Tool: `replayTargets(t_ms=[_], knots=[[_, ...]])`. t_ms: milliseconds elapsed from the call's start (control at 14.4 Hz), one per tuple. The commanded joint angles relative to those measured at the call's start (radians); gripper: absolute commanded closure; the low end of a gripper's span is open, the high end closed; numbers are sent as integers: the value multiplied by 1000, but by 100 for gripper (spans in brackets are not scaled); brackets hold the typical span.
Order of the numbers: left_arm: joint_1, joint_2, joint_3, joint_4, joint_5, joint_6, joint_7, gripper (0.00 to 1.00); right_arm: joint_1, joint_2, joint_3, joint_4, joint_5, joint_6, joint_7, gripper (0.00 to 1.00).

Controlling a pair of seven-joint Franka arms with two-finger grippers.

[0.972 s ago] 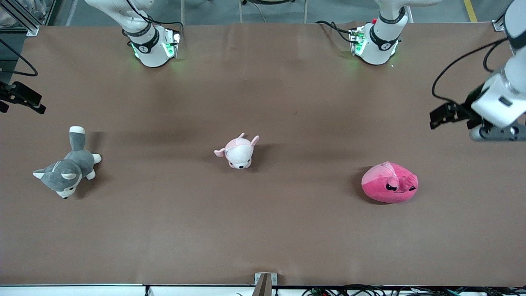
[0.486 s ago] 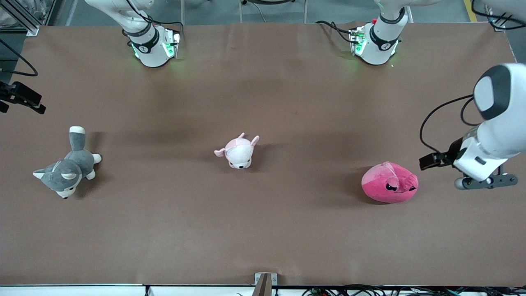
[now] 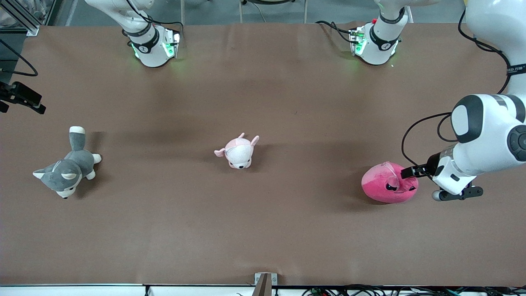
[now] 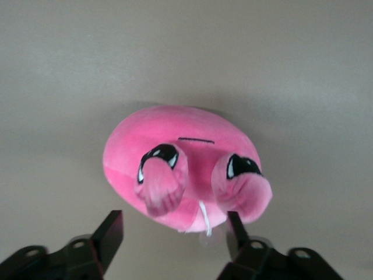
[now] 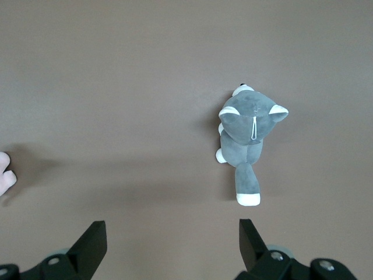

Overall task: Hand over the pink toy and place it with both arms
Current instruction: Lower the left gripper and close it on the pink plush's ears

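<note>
The left gripper has swung down from the table edge, jaws wide, onto the pink toy, which sits toward the left arm's end, at four o'clock from the puppy plush. Grasp looks imminent. The right gripper waits, spread, above the grey husky.

The pink toy is hot pink with a paler pink patch, black eyes with white glints, and a thin black line for a mouth. The puppy plush is pale pink and white. The wolf plush is grey with white ear tips, paws and tail tip. The tabletop is plain brown. Both arms are white with black joints, and their fingers are black.
</note>
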Motion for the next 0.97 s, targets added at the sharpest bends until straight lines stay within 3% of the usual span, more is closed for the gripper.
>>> replayTargets(t_ms=[0,208,903], knots=[[34,12,-3,-3,-24,23,-5,27,3,-26,1,-26,-8,10,6,0],[30,16,-1,2,-24,32,-5,33,3,-26,1,-26,-8,8,6,0],[15,42,-9,21,-55,64,-46,99,3,-26,1,-26,-8,8,6,0]])
